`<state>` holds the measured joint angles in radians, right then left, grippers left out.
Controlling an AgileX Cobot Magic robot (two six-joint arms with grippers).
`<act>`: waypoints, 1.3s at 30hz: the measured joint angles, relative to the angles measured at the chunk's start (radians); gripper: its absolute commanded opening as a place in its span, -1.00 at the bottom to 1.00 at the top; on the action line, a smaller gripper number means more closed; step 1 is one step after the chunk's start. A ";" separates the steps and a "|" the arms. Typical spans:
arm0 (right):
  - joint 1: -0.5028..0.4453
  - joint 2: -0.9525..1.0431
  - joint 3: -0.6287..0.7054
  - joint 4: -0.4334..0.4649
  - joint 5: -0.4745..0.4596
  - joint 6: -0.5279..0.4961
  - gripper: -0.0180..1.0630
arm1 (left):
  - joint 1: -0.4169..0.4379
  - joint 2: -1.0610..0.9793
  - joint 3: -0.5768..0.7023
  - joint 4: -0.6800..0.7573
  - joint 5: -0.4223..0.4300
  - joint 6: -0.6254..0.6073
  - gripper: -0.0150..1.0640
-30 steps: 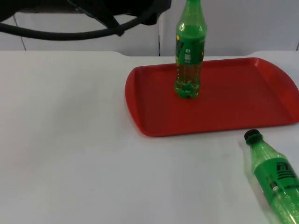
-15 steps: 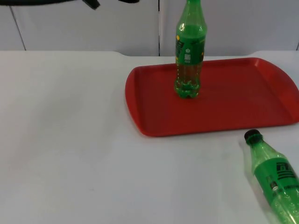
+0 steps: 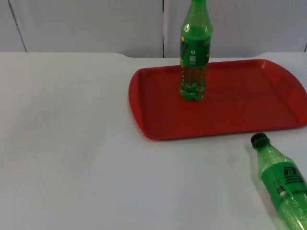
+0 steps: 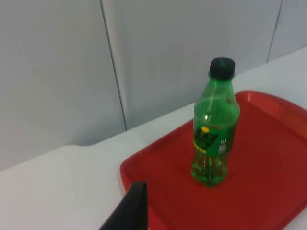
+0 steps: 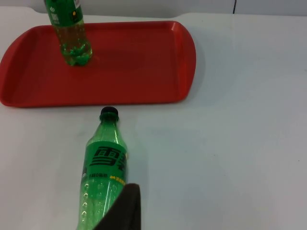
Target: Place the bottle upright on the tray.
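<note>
Left gripper [image 4: 132, 211] hangs short of the tray's near corner, pointed at the standing bottle. From my screens I cannot tell whether this claw is spread or pressed together. Right gripper [image 5: 122, 211] sits over the base end of the lying bottle, and its state I cannot tell either.

Against the top view of a second ago, the left arm has drawn back from where its black links crossed in front of the partition wall [image 3: 86, 24]. Nothing on the table has shifted in that time.

The white table [image 3: 72, 143] carries the red tray [image 3: 240, 110] at its far right, close to the wall. One green bottle [image 3: 194, 57] stands upright on the tray, towards its left end, capped and with a little liquid at the bottom. The second green bottle [image 3: 280, 179] lies on its side on the table, off the tray and just beside its near edge. Its black cap [image 3: 259, 139] points at the tray without touching it.
</note>
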<state>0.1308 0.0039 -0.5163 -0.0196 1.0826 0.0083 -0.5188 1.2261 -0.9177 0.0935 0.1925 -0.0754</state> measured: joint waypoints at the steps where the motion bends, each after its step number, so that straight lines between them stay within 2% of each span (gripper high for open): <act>1: 0.000 0.000 0.000 0.000 0.000 0.000 0.96 | 0.000 -0.012 0.000 0.000 0.022 0.000 0.97; 9: 0.000 0.000 0.000 0.002 0.000 0.000 0.96 | 0.000 -0.099 0.000 0.000 0.143 0.000 0.97; 19: 0.000 0.000 0.000 0.002 0.000 0.000 0.96 | 0.000 -0.170 0.000 0.000 0.234 0.007 0.97; 24: 0.000 0.000 0.000 0.002 0.000 0.000 0.96 | 0.000 -0.207 0.008 0.000 0.243 0.031 0.97; 34: 0.000 0.000 0.000 0.002 0.000 0.000 0.96 | 0.000 -0.307 0.147 0.025 0.243 0.043 0.97; 39: 0.000 0.000 0.000 0.002 0.000 0.000 0.96 | 0.000 -0.349 0.173 0.025 0.247 0.043 0.97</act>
<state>0.1308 0.0039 -0.5163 -0.0179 1.0826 0.0083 -0.5188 0.8772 -0.7451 0.1183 0.4394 -0.0321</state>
